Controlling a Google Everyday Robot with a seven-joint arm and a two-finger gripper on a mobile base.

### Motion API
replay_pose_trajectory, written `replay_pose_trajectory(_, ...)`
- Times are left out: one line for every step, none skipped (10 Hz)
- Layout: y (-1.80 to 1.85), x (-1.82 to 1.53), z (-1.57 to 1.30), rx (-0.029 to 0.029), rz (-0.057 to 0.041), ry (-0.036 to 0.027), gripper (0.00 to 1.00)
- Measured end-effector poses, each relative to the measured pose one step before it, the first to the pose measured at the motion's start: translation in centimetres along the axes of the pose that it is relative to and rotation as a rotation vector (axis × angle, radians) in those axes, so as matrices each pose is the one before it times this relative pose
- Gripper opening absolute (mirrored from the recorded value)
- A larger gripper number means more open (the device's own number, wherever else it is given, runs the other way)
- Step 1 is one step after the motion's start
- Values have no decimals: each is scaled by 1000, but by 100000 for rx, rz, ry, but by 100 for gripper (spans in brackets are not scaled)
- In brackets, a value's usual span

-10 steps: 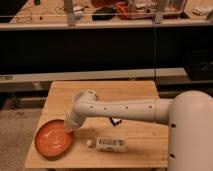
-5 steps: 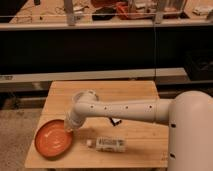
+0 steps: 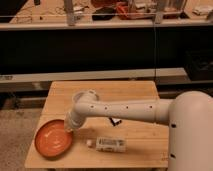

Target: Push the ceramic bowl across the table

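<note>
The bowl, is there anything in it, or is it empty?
Empty: the bowl sits upright on the table, its orange inside bare. The gripper, shut, is at its right rim.

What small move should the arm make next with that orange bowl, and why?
Probably stop pushing leftward: the ceramic bowl already sits close to the table's left edge, with the gripper at the bowl's right rim, its fingers shut. Easing back seems safest.
</note>
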Motion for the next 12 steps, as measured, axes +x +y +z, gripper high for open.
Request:
replay_pose_trajectory(22,33,5,-82,385,-157,0)
replay_pose_trajectory(-12,41,-51,42,445,-34,0)
replay_pose_trajectory(-6,89,-45,73,424,23,0)
replay_pose_trajectory(7,-4,10,-102,872,-126,0)
replay_pose_trajectory(-13,-16,-10,-31,630,-77,0)
replay_pose_trajectory(-4,5,-3,-39,638,-119,0)
replay_pose_trajectory(-16,39,-46,-168,881,-237,0)
replay_pose_trajectory(30,58,-81,-223,748,-147,0)
replay_pose_trajectory(40,36,-20,-158,583,-116,0)
replay_pose_trajectory(12,9,-32,-112,561,-83,0)
replay_pose_trajectory(31,16,-4,-220,666,-206,0)
replay_pose_trajectory(40,39,-19,-208,673,-210,0)
